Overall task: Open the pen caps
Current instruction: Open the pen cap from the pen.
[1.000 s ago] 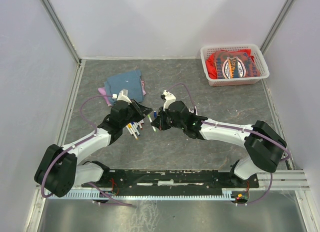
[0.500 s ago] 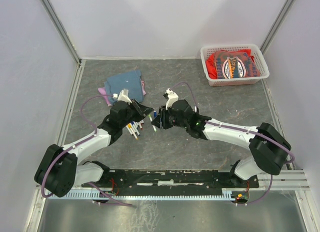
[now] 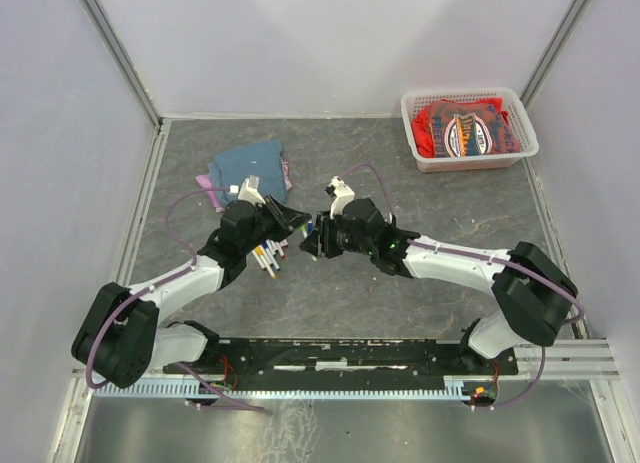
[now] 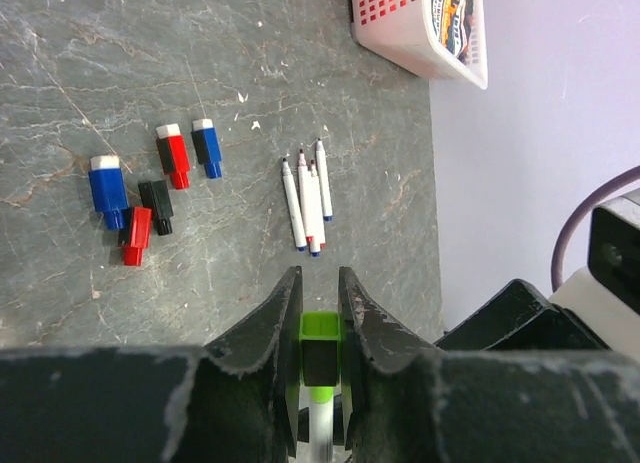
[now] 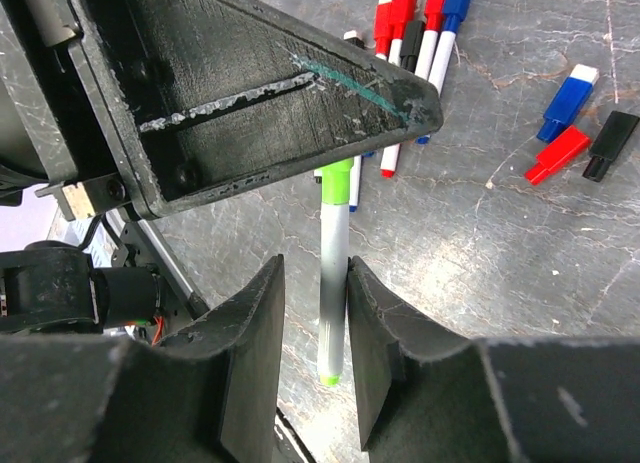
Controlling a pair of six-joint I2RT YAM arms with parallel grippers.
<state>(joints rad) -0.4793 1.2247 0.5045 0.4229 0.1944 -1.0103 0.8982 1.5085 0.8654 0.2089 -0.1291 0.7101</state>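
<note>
A green pen cap sits clamped between the jaws of my left gripper, which is shut on it. The pen's white barrel hangs out of the cap and runs between the fingers of my right gripper. Those fingers stand open, with a gap on one side of the barrel and the other side touching it. From above, the left gripper and right gripper meet nose to nose at mid table. Loose red, blue and black caps lie on the table.
Several capped pens lie under the grippers, and uncapped white barrels lie beside the loose caps. A folded blue cloth is at the back left. A white basket with a red garment is at the back right.
My right gripper's jaws have gone from shut to open, and that arm has stayed almost in place. The left arm has hardly moved.
</note>
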